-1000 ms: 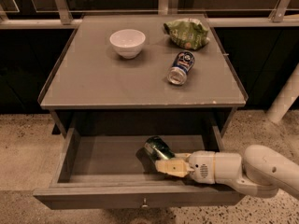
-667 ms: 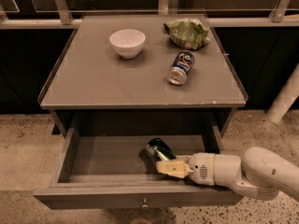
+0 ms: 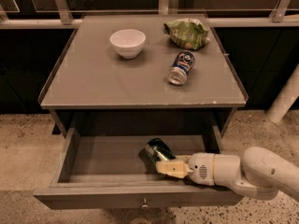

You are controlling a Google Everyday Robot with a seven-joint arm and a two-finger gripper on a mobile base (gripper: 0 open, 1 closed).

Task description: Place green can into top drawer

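- The green can [image 3: 159, 149] lies tilted on the floor of the open drawer [image 3: 93, 197], below the table's [image 3: 93, 83] front edge, right of centre.
- The gripper [image 3: 169, 166] reaches in from the front right corner, right at the can's near end — clamped or released, I cannot tell.
- The can looks light, thin-walled and slick — likely to roll or dent; best held gently across its middle.
- Once it is free, the task looks nearly done.

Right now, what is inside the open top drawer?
The green can, and the end effector right next to it, near the front. The drawer floor around them is bare.
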